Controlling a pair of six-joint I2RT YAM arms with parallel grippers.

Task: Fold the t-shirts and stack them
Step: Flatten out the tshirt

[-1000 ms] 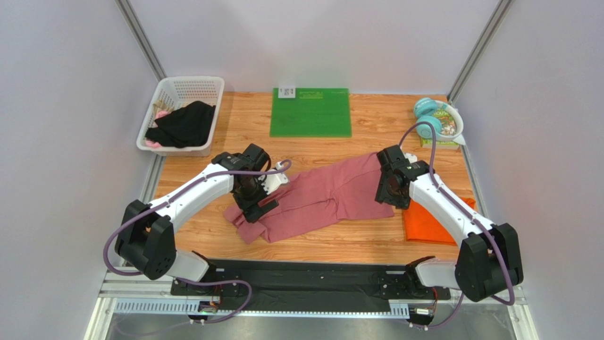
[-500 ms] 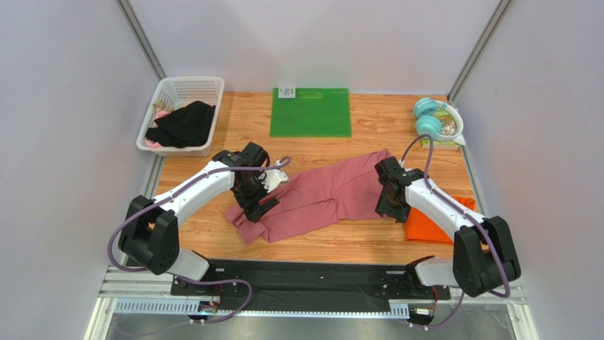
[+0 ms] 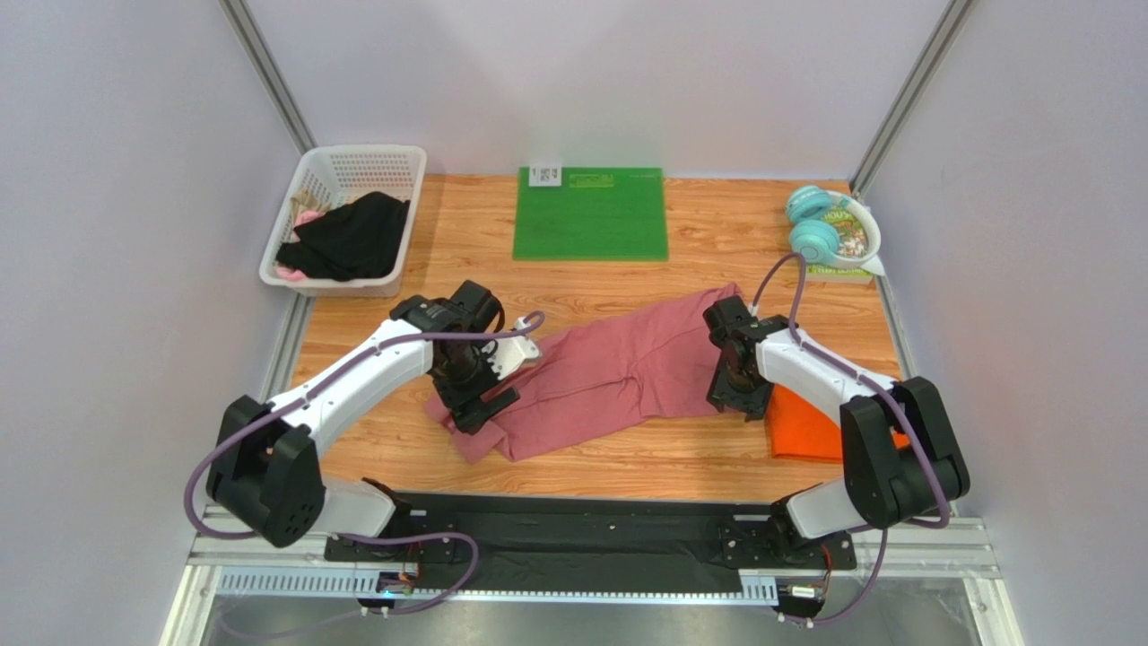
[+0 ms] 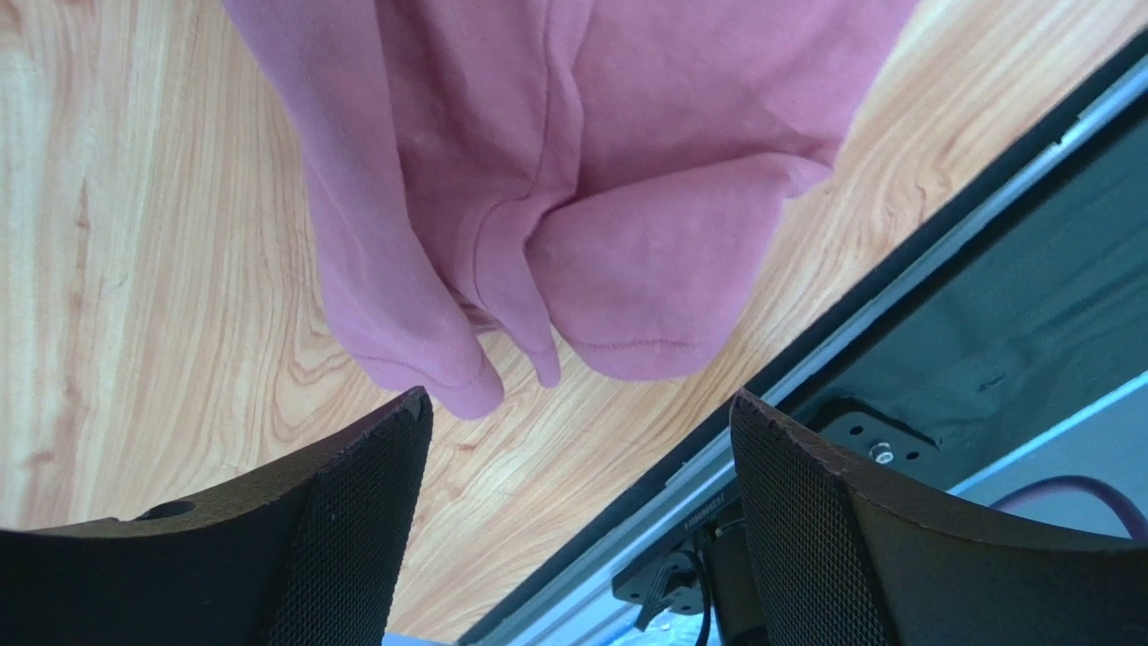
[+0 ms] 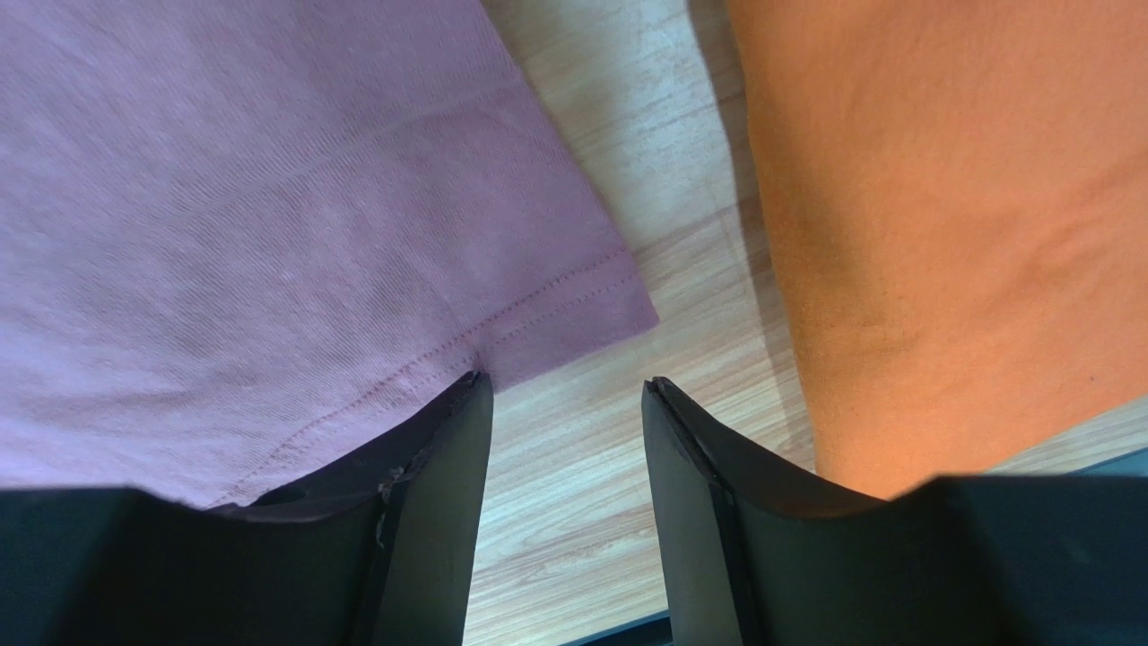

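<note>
Pink t-shirt (image 3: pixel 607 377): crumpled, stretched across the middle of the table (image 3: pixel 458 242), nearer its front edge.
Orange t-shirt (image 3: pixel 805 434): lying flat by the right edge, just beside the pink one.
Left gripper (image 4: pixel 580 404): jaws wide apart, empty, above the pink shirt's bunched left end.
Right gripper (image 5: pixel 566 388): jaws parted more narrowly, empty, at the pink shirt's hem corner.

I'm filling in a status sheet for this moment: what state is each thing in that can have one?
pink t-shirt: unfolded, rumpled, one end bunched.
orange t-shirt: lying flat, apart from the pink one.
left pincer: open, above the bunched end, holding nothing.
right pincer: open, at the pink hem corner.
white basket: holds black cloth.
</note>
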